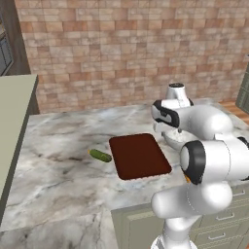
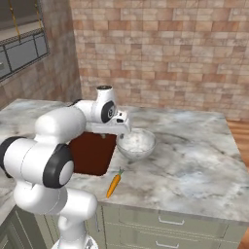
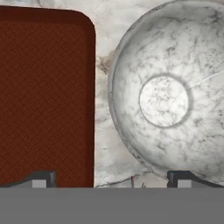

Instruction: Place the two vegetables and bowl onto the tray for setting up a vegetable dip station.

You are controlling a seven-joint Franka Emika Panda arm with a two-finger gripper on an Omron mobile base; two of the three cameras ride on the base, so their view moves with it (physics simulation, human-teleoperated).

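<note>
The tray (image 1: pixel 139 155) and the bowl (image 3: pixel 168 94) beside it both lie bare under the wide-open gripper (image 3: pixel 111 178).

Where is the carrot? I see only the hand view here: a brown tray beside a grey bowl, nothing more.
Observer: The carrot lies on the counter near its front edge, in front of the bowl, apart from it.
Operator: And the cucumber?
Observer: The cucumber lies on the counter on the far side of the tray from the bowl, just off the tray's rim.
Operator: Is the gripper holding something?
Observer: No. The gripper hangs open above the gap between tray and bowl, holding nothing.
</note>
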